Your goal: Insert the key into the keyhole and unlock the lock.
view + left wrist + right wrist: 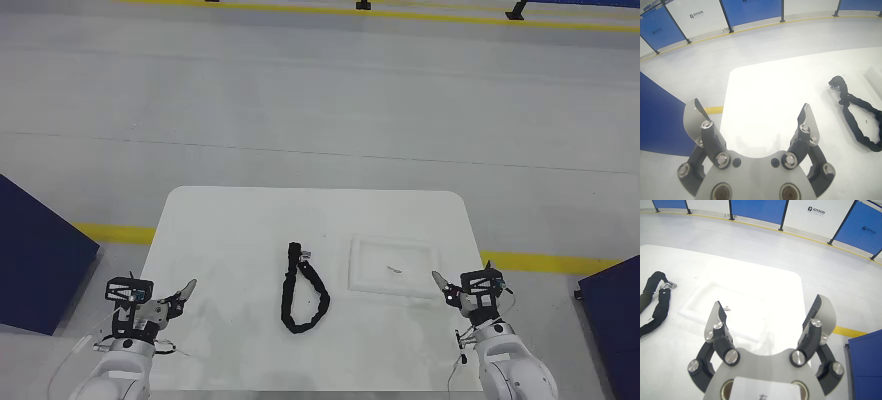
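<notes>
Right hand (768, 299) hangs open near the key (727, 308).

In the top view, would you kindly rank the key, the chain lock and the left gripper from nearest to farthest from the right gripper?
1. key, in the white tray beside the right gripper.
2. chain lock, at the middle of the table.
3. left gripper, at the opposite edge.
</notes>
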Controlling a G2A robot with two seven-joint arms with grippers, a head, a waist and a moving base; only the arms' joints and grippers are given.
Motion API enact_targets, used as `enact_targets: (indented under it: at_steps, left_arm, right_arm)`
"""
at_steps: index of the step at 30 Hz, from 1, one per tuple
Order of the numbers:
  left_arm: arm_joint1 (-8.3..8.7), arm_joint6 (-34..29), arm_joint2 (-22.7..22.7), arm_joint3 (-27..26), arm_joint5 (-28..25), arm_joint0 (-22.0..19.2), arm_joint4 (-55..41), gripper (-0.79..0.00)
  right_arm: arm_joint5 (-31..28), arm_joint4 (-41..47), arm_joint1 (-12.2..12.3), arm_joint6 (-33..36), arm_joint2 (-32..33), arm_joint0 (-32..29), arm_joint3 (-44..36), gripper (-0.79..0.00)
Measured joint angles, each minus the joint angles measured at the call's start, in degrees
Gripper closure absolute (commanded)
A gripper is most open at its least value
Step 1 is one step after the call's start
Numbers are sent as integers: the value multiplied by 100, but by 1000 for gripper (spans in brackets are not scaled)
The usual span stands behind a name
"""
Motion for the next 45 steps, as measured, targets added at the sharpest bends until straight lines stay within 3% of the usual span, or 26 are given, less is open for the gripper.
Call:
enact_targets:
  at_steps: [11, 17, 24, 34, 37, 45]
  left_arm:
    - [0, 0, 0, 0, 0, 0, 0, -785]
    - [0, 0, 0, 0, 0, 0, 0, -785]
    - [0, 0, 0, 0, 0, 0, 0, -785]
    - [0, 0, 0, 0, 0, 0, 0, -785]
    - [0, 0, 0, 0, 0, 0, 0, -785]
    - [0, 0, 0, 0, 0, 0, 0, -785]
  right_arm:
    - [-176, -404, 28, 155, 175, 18, -236, -785]
    - [-1242, -1368, 164, 974, 550, 183, -718, -785]
    - [-3382, -1332, 332, 2806, 752, 1190, -944, -785]
    - [-5494, -1056, 469, 4420, 85, 2491, -511, -785]
    - [-5812, -1075, 507, 4650, -236, 2691, -371, -785]
    - [-5712, -1089, 667, 4717, -1035, 2976, -8, -785]
